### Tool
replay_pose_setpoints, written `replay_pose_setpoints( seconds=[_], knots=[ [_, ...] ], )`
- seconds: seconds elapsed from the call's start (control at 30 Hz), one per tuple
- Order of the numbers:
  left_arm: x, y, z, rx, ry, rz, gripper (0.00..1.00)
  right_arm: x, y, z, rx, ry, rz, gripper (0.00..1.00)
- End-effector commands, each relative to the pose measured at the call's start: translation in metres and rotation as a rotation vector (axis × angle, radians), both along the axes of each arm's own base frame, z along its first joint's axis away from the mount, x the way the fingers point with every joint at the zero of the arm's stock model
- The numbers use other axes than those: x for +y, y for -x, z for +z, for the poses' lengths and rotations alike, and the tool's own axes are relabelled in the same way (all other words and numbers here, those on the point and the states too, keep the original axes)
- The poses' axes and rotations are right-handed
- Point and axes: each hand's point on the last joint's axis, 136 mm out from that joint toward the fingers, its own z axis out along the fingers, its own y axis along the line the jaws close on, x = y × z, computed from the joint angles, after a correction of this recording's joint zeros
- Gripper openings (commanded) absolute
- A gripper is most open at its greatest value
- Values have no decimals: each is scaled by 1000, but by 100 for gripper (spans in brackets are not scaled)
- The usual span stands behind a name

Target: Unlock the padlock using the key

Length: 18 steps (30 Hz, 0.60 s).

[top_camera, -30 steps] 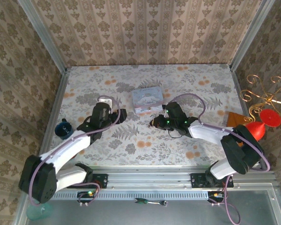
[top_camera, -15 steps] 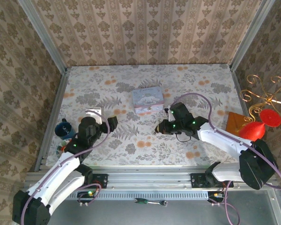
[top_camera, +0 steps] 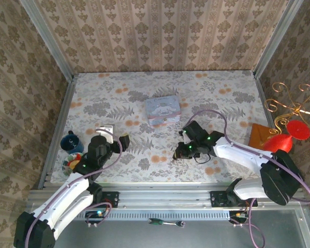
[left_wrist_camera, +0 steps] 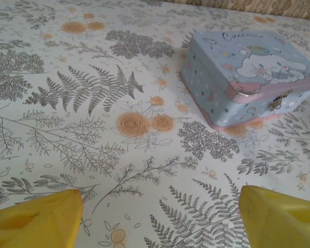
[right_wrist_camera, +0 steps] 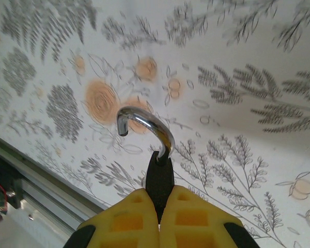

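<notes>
My right gripper [right_wrist_camera: 159, 206] clenched on padlock [right_wrist_camera: 159, 173], lower centre of frame. Shackle [right_wrist_camera: 143, 121] clear above fingers, free end out, so looks unlocked. Left gripper [left_wrist_camera: 160, 206] spread, empty, bottom of frame.

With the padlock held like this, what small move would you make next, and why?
Probably lower the right gripper and set the padlock on the table. Its shackle looks open, one end hanging free, and the left gripper is open and empty.
</notes>
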Motion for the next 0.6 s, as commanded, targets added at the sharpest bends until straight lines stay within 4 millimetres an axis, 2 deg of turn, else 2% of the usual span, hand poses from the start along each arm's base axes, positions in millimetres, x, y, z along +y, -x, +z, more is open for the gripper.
replay_pose_setpoints(
  seconds=[0.0,0.23,0.4,0.57],
  knots=[
    [4,-1,3,-39,-8,6,80,0,20,-17,98,34,8,0],
    [7,0,0,-40,-4,19,80,0,29,-38,150,103,50,3],
    [11,-1,-3,-32,-10,41,80,-17,29,-45,139,206,61,17],
    [17,-3,-5,-17,-23,80,80,-24,26,-40,112,244,59,30]
  ],
)
